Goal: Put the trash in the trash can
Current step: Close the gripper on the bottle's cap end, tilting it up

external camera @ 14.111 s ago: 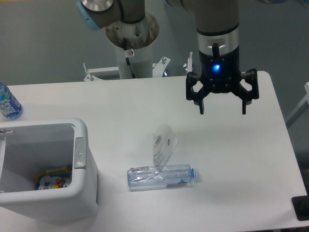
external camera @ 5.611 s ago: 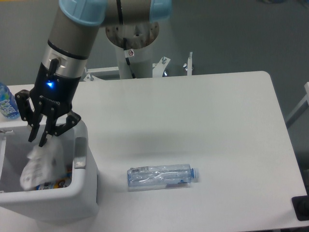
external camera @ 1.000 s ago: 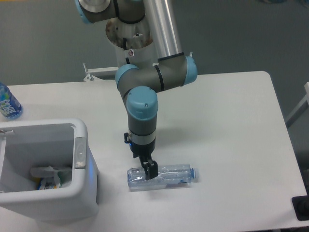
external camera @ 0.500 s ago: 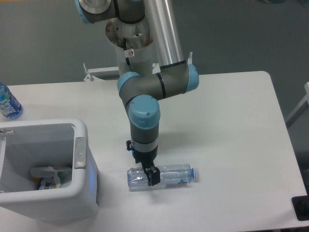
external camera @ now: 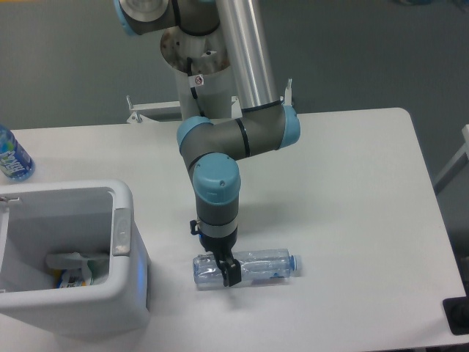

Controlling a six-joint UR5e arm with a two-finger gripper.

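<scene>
From the fixed camera, the hand points straight down onto the clear bottle, which lies on its side on the tabletop, blue cap to the right. Its fingers straddle the bottle's left half, apparently pinching it across its width for a lift. The wrapper lies inside the trash can, at near left.

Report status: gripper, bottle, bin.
Gripper down at the clear bottle, fingers around it; grip unconfirmed. Bottle lying flat on the table. Wrapper inside the bin. Nothing blocking the path.
</scene>
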